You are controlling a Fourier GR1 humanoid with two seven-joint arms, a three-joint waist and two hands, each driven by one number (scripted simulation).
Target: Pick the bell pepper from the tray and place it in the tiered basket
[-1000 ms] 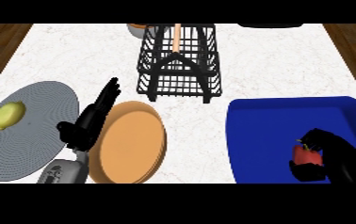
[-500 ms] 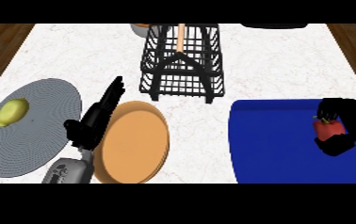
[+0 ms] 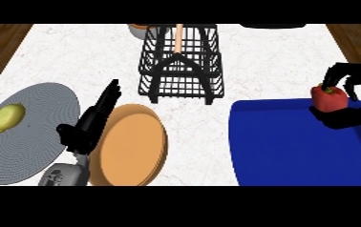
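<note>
- Surface: pale marbled top that carries everything shown.
- Tray: blue, filling the view from 3 to 5 o'clock. No other item shows on its visible floor.
- Grey plate: at 8 o'clock, with a yellow-green item at its 10 o'clock rim.
- Orange plate: at 7 o'clock, just beside the grey plate.
- Tiered basket: black wire, standing at 12 o'clock, well apart from the tray. Its tiers are open from above.
- Left hand: resting between the two plates with its fingers straight and together, pointing to 1 o'clock. It holds nothing.
- Right hand: at 3 o'clock, at the tray's far right corner, with its fingers curled over and under the bell pepper, clamped on it.
- Bell pepper: red, enclosed in the right hand at the tray's 1 o'clock corner. Its long axis appears to run about 12 to 6, stem end towards 12.
- Governing relation: the basket lies towards 10 o'clock from the pepper, and the tray's far rim and bare surface lie between them. The right hand carries the load, so the coming move is judged to be a carry across towards 10 o'clock, ending over the basket's open top.
</note>
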